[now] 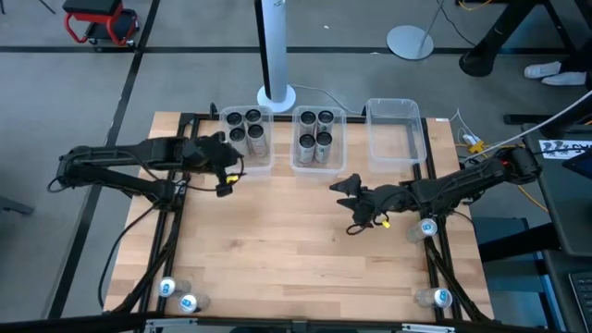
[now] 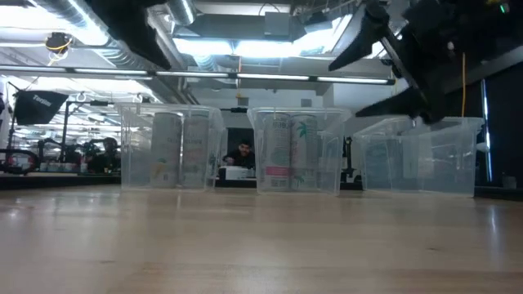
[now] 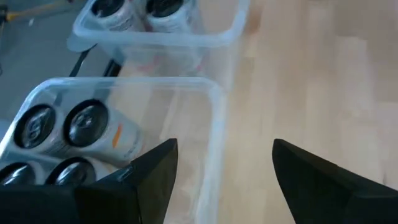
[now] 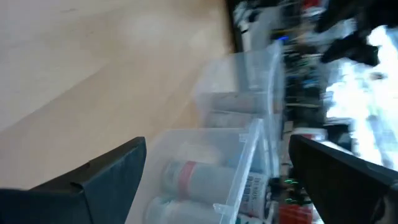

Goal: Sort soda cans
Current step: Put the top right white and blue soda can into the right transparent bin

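left gripper (image 1: 225,176), fingers apart and empty, hovers at 7 o'clock of the left bin (image 1: 248,136) with four soda cans (image 1: 246,129). right gripper (image 1: 347,205), wide open, hangs at 5 o'clock of the middle bin (image 1: 318,139).

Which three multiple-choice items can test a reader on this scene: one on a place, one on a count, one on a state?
1. Which clear bin is without cans? A) left B) middle C) right
2. How many cans stand in the middle bin? A) two B) four C) six
3. How is the right gripper? A) open and empty B) shut on a can C) shut on a bin wall

Answers:
1. C, as the right bin shows only its bare floor.
2. B, as four dark-topped cans stand in the middle bin.
3. A, as the right gripper hangs over bare table with its fingers spread.
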